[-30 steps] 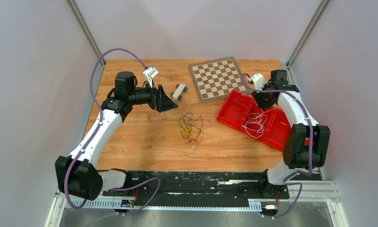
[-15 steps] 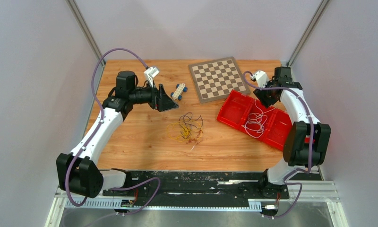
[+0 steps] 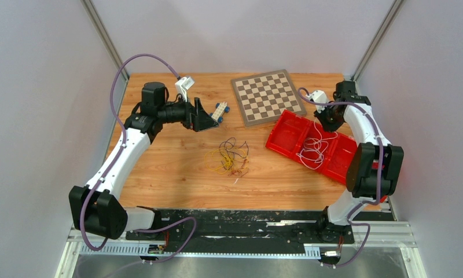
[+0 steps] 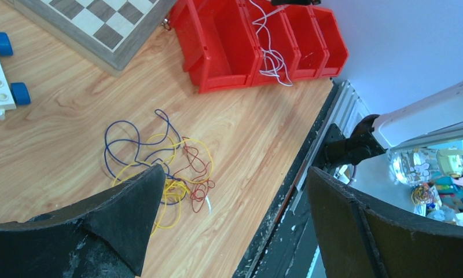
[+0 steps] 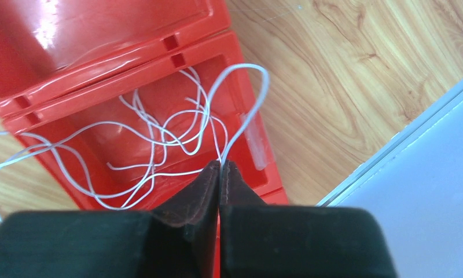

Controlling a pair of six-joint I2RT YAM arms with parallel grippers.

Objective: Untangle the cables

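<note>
A tangle of thin yellow, red and dark blue cables (image 3: 230, 156) lies on the wooden table, also in the left wrist view (image 4: 160, 168). White cables (image 3: 313, 147) lie in the red bin (image 3: 287, 130), partly spilling over its near edge. My right gripper (image 5: 220, 168) is shut on a white cable (image 5: 241, 98) that loops up from the bin (image 5: 102, 35); it hovers above the bin's far end (image 3: 329, 117). My left gripper (image 3: 209, 119) is open and empty, held above the table behind and left of the tangle, its fingers (image 4: 131, 202) wide apart.
A chessboard (image 3: 268, 96) lies at the back, a white toy block with blue wheels (image 3: 219, 110) left of it. The red bin has several compartments. The table's right edge and wall are close to the right gripper (image 5: 391, 145).
My right gripper has barely moved, holding the white cable above the bin. My left gripper has shifted slightly back and up.
</note>
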